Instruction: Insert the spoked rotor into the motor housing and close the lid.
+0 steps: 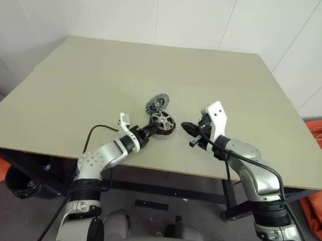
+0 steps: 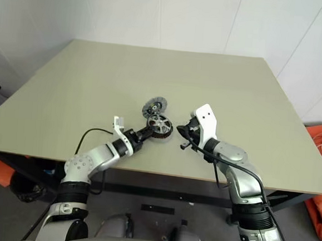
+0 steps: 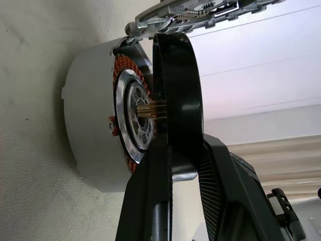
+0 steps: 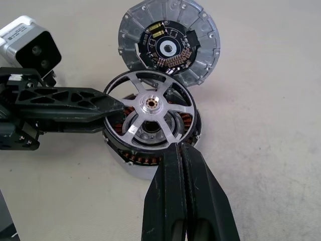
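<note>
The spoked rotor (image 4: 153,117) is bright brushed metal, the motor housing (image 3: 88,135) matt grey, its windings (image 4: 131,156) coppery.

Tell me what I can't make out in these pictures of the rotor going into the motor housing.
- Whether the spoked rotor is seated in the motor housing: the left wrist view still shows a gap, the head views are too small.
- The housing's lower rim, right wrist view: hidden behind the shut right gripper.
- Where the left gripper pinches the rotor rim: one finger lies out of sight beneath it.
- Lid's outer side: faces the table.
</note>
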`<move>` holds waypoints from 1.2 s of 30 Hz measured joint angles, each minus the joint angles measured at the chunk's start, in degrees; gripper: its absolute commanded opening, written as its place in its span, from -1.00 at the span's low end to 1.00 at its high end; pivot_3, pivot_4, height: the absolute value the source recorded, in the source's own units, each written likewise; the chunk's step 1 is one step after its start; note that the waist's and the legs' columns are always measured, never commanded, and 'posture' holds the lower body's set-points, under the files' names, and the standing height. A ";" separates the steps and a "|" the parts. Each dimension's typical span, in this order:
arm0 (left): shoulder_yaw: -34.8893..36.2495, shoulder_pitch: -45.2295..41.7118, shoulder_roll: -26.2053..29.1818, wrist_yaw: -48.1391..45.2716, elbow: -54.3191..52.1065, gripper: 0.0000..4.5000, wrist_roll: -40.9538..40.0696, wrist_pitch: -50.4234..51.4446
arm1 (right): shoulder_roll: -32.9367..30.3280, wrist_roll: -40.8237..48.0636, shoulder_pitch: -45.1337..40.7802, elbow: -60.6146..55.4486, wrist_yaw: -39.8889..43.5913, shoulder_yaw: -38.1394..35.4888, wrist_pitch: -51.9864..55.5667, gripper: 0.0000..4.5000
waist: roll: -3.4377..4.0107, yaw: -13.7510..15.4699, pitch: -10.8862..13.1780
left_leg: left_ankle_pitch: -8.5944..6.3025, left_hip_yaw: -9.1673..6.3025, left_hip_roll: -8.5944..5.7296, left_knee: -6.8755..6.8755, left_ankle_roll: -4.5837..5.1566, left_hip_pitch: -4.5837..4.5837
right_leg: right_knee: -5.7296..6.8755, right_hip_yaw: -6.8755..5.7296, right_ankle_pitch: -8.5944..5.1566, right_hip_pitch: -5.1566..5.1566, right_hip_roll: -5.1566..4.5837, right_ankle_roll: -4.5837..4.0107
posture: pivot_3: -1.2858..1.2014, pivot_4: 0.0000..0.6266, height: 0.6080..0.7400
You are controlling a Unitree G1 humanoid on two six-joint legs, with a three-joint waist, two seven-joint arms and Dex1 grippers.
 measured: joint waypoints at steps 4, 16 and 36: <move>-0.02 -0.01 -0.23 -0.54 0.00 -0.82 0.42 0.40 | 0.03 -0.01 0.17 0.00 -0.01 0.00 -0.11 -1.00 | 0.00 0.05 0.00 | 0.00 0.00 0.00 0.00 0.00 0.00 | 0.00 0.00 -0.07 0.00 0.00 0.12 | 0.03 -1.00 1.00; 0.25 -0.37 -0.46 -0.94 0.55 -0.25 1.17 0.85 | 0.01 -0.19 0.48 0.39 0.11 0.00 -1.54 -1.00 | 0.00 0.13 0.00 | 0.00 0.00 0.00 0.01 0.01 0.00 | 0.00 0.00 -0.06 0.01 0.00 0.10 | 0.03 -1.00 1.00; 3.17 2.67 0.84 2.34 -7.85 1.00 -3.46 3.97 | 0.51 -0.40 0.24 0.75 0.09 0.05 -2.68 -1.00 | 0.03 -0.05 -0.02 | -0.01 -0.01 0.00 0.01 0.03 -0.04 | 0.00 -0.02 0.08 -0.01 0.00 -0.15 | 0.03 -1.00 1.00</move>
